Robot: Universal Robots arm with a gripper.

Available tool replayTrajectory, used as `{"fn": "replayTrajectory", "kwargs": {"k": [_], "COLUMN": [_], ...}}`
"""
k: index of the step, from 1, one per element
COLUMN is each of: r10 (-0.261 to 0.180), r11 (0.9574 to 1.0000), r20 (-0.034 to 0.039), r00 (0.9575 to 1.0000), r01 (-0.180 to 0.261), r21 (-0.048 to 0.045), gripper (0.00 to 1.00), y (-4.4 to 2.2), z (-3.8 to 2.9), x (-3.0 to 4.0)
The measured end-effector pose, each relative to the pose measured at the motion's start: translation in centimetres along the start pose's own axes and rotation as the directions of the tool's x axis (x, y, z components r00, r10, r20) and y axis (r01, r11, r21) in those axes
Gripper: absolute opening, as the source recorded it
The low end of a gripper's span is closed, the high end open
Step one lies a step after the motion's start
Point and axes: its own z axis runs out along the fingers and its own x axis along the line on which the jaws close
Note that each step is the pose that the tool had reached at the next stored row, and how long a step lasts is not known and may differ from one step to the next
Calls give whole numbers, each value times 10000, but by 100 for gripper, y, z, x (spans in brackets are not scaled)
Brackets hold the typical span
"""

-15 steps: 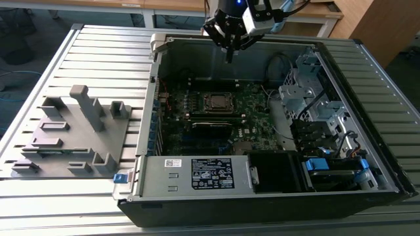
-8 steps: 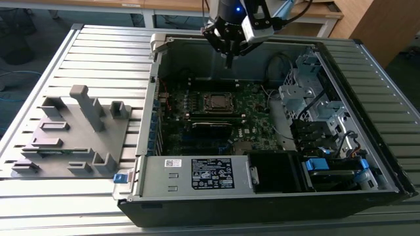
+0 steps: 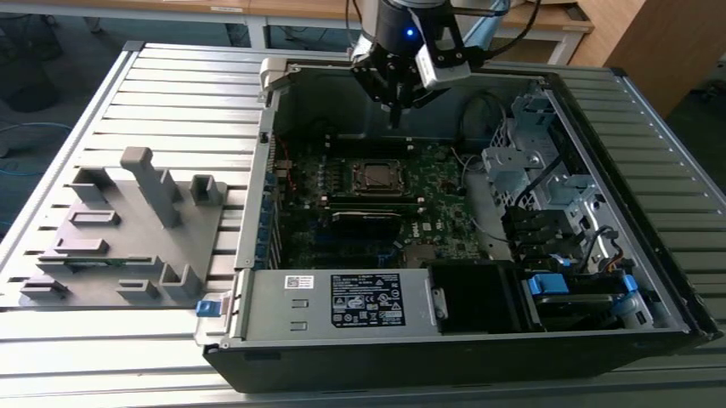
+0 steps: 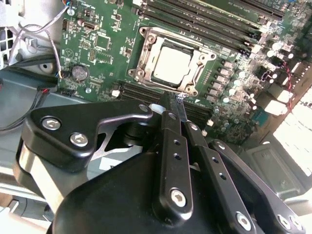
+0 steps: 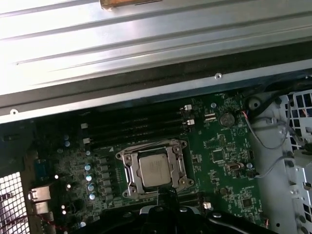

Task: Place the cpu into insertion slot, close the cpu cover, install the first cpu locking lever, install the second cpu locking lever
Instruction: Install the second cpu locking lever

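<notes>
Inside the open computer case (image 3: 454, 212), lying on its side on the slatted metal tabletop (image 3: 170, 93), the green motherboard (image 3: 375, 204) faces up. Insertion slot (image 3: 375, 176) sits near the board's middle, with the cpu (image 4: 170, 64) already seated in it, silvery face up. Cpu cover (image 4: 146, 51) lies flat down around the chip, its frame bordering the metal face on all sides in both wrist views. Whether either locking lever is latched cannot be told.

Claw (image 3: 395, 106) hangs over the board and apart from the socket, holding nothing. Second wrist view: the two black fingers (image 4: 170, 146) are pressed together, tips meeting just short of the socket's edge, so the claw is closed and empty.

Long black memory slots (image 5: 136, 129) run beside the socket. Grey plastic fixture (image 3: 125, 229) with upright posts rests on the tabletop at the exterior view's left, close beside the case.
</notes>
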Motion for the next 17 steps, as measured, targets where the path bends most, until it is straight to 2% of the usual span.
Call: {"fn": "replayTrajectory", "kwargs": {"k": [10,17], "r10": [0,0], "r11": [10000,10000], "r20": [0,-2], "r00": [10000,10000], "r01": [0,0], "r21": [1,-10], "gripper": [10,10], "y": [-45,-46], "z": [188,204], "x": [-5,-6]}}
